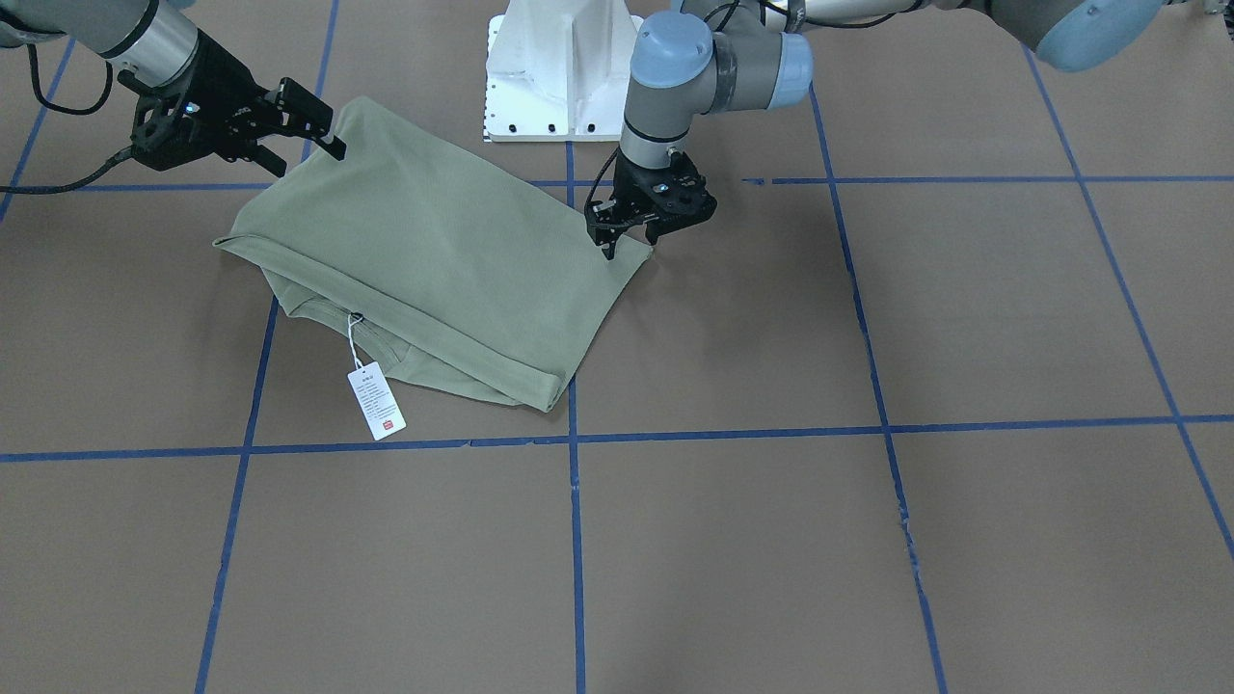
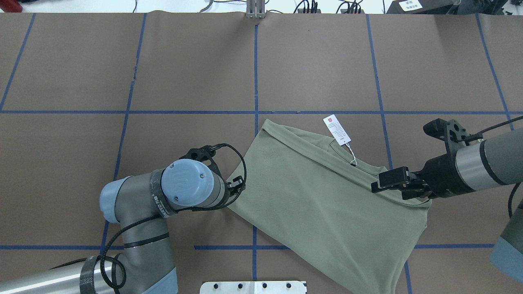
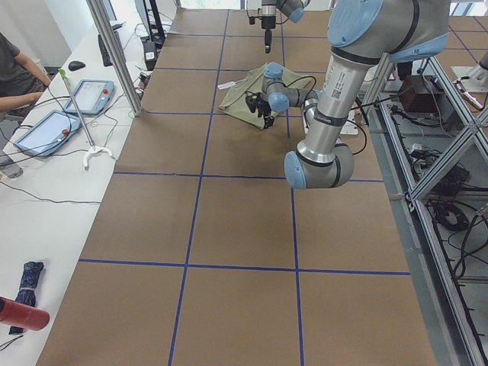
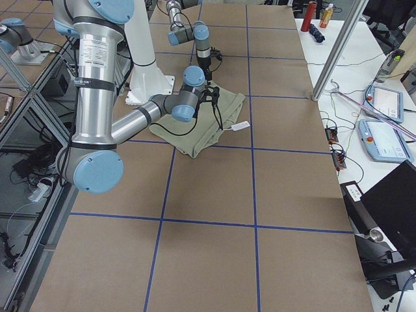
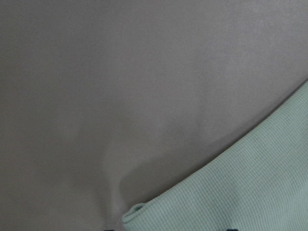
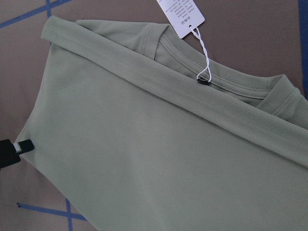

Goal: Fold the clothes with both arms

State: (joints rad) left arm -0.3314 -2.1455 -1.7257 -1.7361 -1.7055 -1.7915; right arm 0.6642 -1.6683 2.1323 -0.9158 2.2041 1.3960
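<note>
The sage-green shirt (image 1: 434,251) lies folded on the brown table, its ribbed neck and white hang tag (image 1: 376,403) sticking out at the far edge. In the overhead view the shirt (image 2: 318,204) lies right of centre, with the tag (image 2: 336,129) beyond it. My left gripper (image 1: 627,241) points down at the shirt's left corner (image 2: 239,185); its jaws look apart. The left wrist view shows that corner (image 5: 231,192) lying on the table. My right gripper (image 1: 299,135) is open at the shirt's right edge (image 2: 392,183), well above the cloth. The right wrist view shows the neck and tag (image 6: 180,17).
The white pedestal base (image 1: 564,67) stands on the near side of the shirt. Blue tape lines (image 2: 255,73) grid the brown table. A side bench with tablets (image 3: 46,130) and a person lies beyond the table's long far edge.
</note>
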